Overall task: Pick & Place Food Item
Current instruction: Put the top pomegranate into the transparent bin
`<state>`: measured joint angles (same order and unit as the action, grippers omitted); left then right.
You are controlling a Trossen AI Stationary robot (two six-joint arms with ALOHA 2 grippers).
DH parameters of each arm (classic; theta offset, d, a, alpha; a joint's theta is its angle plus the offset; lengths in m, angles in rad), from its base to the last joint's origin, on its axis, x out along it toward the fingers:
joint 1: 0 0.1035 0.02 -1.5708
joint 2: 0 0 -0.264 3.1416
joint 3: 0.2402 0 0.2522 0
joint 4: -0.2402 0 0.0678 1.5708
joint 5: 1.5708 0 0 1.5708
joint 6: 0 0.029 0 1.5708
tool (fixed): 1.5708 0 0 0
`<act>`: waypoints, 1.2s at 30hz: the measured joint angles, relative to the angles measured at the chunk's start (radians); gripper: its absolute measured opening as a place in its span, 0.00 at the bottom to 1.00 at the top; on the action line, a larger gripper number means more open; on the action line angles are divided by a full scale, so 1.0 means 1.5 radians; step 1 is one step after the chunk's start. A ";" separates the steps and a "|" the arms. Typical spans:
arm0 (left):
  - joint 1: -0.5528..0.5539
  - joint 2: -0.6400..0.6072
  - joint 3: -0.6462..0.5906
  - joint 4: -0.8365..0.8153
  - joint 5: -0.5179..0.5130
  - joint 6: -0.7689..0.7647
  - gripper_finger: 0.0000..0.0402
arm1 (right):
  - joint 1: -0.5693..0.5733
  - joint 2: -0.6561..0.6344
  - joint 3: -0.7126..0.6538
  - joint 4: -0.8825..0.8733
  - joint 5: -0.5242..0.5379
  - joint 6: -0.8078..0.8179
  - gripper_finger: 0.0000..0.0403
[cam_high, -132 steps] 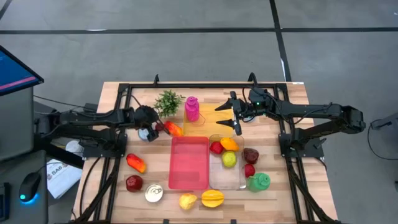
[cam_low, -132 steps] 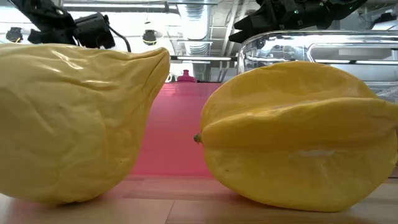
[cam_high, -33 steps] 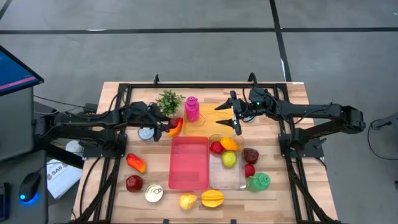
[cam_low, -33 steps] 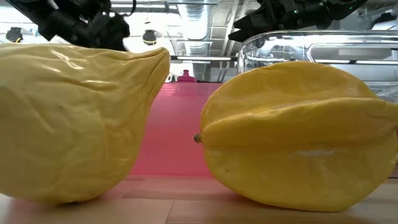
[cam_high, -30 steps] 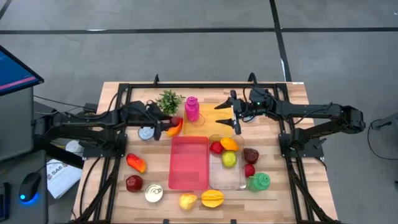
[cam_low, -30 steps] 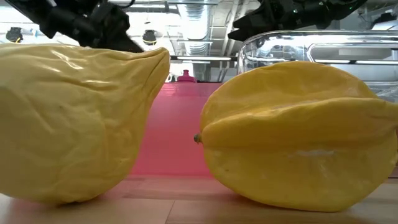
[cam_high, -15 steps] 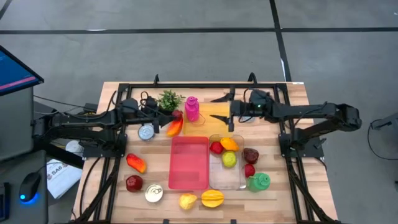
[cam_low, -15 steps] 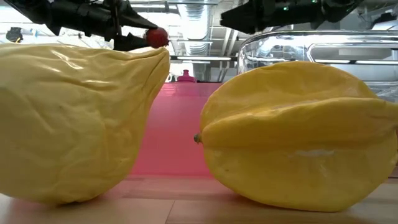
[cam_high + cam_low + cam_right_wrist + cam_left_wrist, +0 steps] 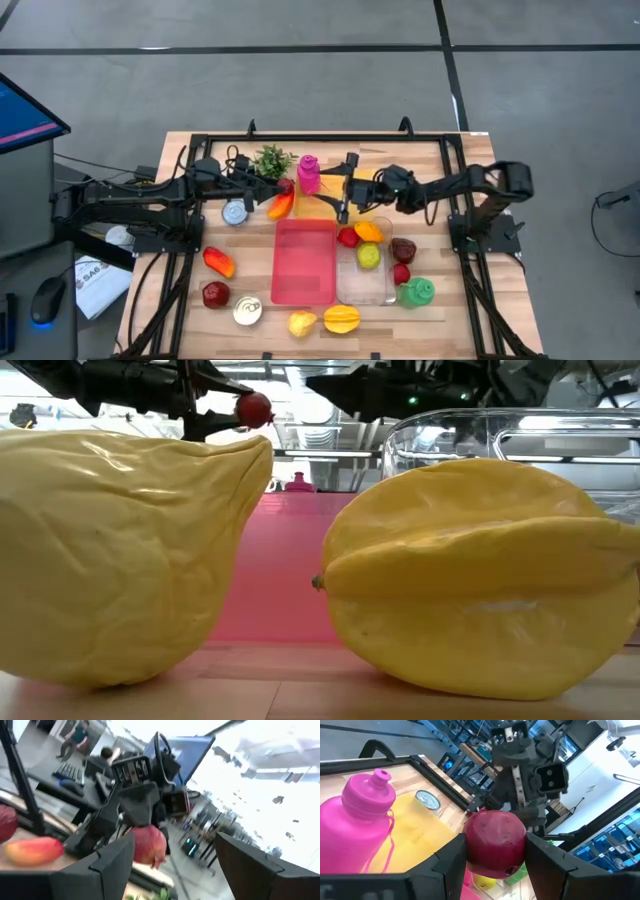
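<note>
The left gripper [image 9: 495,851] is clenching a small dark-red fruit [image 9: 495,840] between its fingers, holding it in the air beside the pink bottle [image 9: 308,174] at the table's far side. The right gripper [image 9: 343,200] is reaching toward it over the yellow board [image 9: 352,180] — fingers spread, holding nothing.

We see two dark, near-black jointed arms built of slim tubular links with bulkier rounded joints. Thin black cables loop beside the left arm [image 9: 150,190] near its wrist. The right arm [image 9: 470,182] carries a small green indicator light near its wrist. The left gripper [image 9: 492,855] shows two broad, flat, matte black fingers with angled edges. A boxy black camera block with a round lens sits on the right arm's wrist.
</note>
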<state>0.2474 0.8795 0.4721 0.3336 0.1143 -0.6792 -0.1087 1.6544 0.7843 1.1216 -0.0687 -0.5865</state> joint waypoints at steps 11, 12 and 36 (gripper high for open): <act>0.000 0.000 0.000 0.004 0.000 0.000 0.42 | 0.008 0.136 0.136 -0.026 -0.001 0.002 0.67; 0.000 0.000 0.000 0.004 0.000 0.000 0.42 | 0.008 0.143 0.147 -0.038 -0.001 0.002 0.67; 0.000 0.000 0.000 0.001 0.000 0.001 0.42 | 0.009 0.144 0.240 -0.235 -0.006 0.007 0.57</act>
<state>0.2474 0.8799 0.4717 0.3344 0.1143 -0.6785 -0.0956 1.8709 1.1439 0.7696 -0.0776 -0.5766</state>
